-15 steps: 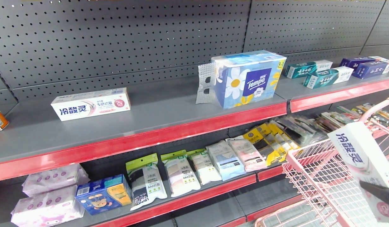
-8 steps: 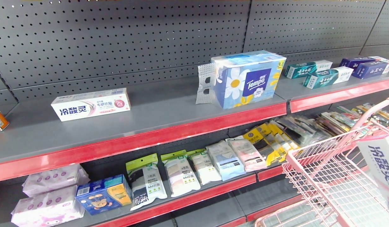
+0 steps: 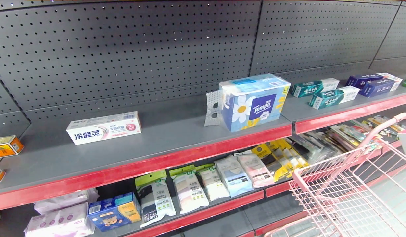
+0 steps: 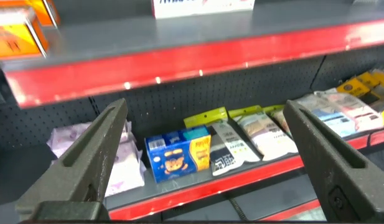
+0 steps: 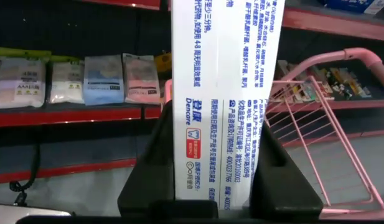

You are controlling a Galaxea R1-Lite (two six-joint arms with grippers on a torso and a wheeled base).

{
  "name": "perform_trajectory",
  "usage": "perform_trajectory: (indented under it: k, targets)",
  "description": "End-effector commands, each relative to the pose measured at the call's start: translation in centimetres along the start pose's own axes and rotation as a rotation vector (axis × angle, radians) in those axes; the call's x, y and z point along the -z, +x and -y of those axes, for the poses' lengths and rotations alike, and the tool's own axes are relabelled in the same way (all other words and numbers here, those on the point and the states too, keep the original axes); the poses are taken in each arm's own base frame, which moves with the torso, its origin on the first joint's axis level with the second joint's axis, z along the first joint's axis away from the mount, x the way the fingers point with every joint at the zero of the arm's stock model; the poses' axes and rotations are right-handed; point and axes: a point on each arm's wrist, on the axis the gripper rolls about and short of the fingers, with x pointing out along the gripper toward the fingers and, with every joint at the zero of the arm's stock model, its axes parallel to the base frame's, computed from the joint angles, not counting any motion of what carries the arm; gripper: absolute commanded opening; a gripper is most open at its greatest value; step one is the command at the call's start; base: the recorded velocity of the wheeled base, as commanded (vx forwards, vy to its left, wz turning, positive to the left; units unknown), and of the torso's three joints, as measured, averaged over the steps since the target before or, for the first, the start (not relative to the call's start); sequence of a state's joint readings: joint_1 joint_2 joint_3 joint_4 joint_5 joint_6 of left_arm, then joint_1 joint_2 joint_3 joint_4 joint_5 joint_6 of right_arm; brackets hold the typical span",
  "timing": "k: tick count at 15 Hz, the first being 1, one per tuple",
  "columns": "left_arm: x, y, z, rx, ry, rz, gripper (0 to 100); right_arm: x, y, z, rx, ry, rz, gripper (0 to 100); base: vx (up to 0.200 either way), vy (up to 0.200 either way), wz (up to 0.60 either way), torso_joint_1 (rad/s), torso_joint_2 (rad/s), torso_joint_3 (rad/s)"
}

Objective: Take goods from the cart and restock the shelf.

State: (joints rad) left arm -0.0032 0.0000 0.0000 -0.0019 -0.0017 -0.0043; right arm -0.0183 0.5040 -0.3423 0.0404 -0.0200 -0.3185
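Progress, my read: 1 box (image 5: 223,62) is out of the cart (image 3: 338,184) but not yet on the shelf (image 3: 176,131); placing it is what's left. L gripper (image 4: 205,124) hangs empty, jaws wide apart, facing the tiers under the shelf's red front lip. Orange boxes (image 3: 7,146) sit at the shelf's left edge; a twin (image 3: 104,127) of the box lies farther right. Bare deck runs from twin to tissue pack (image 3: 254,102) at the section's right end: widest gap, prob. the drop spot. Teal boxes (image 3: 324,93) crowd the next section. R gripper (image 5: 216,124), jaws clamped on the box's lower part, holds it upright by the cart. Mind the lip and cart rim.
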Motion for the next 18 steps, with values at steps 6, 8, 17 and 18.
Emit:
perform_trajectory:
  k: [6,8,17,18]
  targets:
    - [0.0,0.0,0.0,0.000,0.000,0.000,100,-1.5,0.6,0.5,0.000,-0.002,-0.005,0,0.000,0.000,0.00,0.197,-0.43,-0.229]
    - [0.0,0.0,0.0,0.000,0.000,-0.002,100,-2.0,0.8,0.6,0.000,-0.002,-0.005,0,0.000,0.000,0.00,0.168,-0.37,-0.186]
    - [0.0,0.0,0.0,0.001,0.000,-0.002,100,-1.9,0.9,0.6,-0.001,-0.005,-0.012,0,0.000,0.000,0.00,0.168,-0.35,-0.181]
    - [0.0,0.0,0.0,0.001,0.000,-0.002,100,-1.8,0.9,0.6,0.009,-0.026,-0.016,0,0.000,0.000,0.00,0.163,-0.34,-0.168]
